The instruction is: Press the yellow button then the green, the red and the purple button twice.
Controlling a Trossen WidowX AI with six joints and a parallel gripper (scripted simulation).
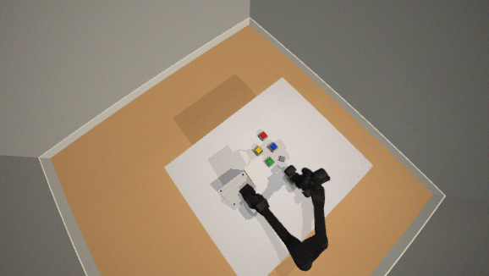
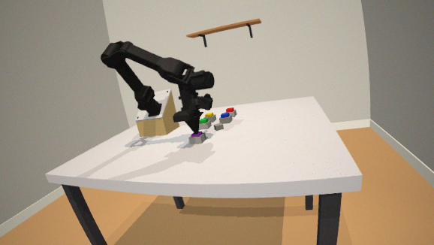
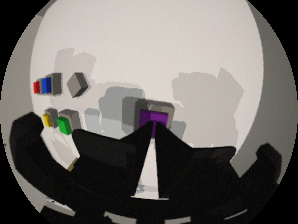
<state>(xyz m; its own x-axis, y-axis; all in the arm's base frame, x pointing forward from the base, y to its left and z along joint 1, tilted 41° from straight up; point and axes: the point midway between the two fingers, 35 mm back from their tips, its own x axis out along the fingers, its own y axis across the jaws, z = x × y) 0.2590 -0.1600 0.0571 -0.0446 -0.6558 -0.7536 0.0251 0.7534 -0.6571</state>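
My gripper is shut and empty, pointing down with its fingertips at the top of the purple button. The tips appear to touch the cap; how far it is pressed in cannot be told. The arm hides this button in the top view. The green button, yellow button and red button stand apart from the gripper, in grey housings.
A blue button stands between the red button and a small grey block. The arm's base stands on a wooden box on the white table. A shelf is on the wall.
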